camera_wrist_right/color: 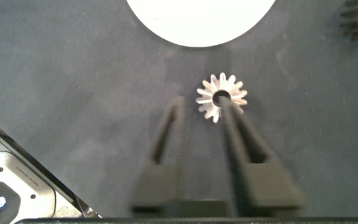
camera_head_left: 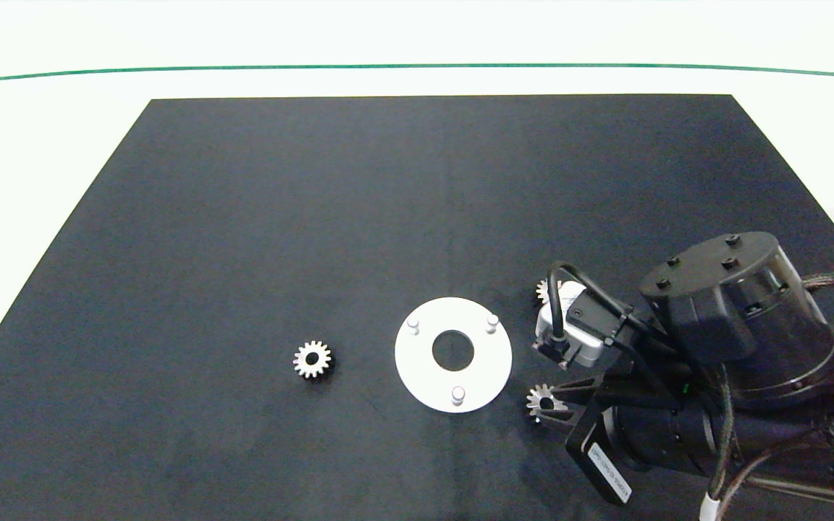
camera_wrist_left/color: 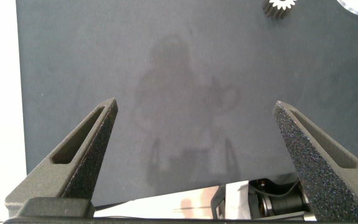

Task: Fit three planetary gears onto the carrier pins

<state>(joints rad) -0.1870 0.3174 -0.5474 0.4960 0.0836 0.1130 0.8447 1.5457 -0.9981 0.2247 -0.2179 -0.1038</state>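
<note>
Your right gripper (camera_wrist_right/color: 201, 107) hangs slightly open over a gear (camera_wrist_right/color: 222, 98) beside the white disc (camera_head_left: 453, 354), near the mat's (camera_head_left: 316, 217) front edge.

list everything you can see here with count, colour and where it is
planetary gears: three, silvery-grey, all flat on the mat, none on a pin; one left of the disc, one at the disc's lower right by the right gripper's fingers, one at its upper right, half hidden by the right arm
white disc: one, white, large centre hole, mid-mat
carrier pins: three, white, upright on the disc in a triangle, all bare
mat: one, black, covering the white table
right gripper: dark fingers, low over the lower-right gear
left gripper: open over bare mat, outside the head view
</note>
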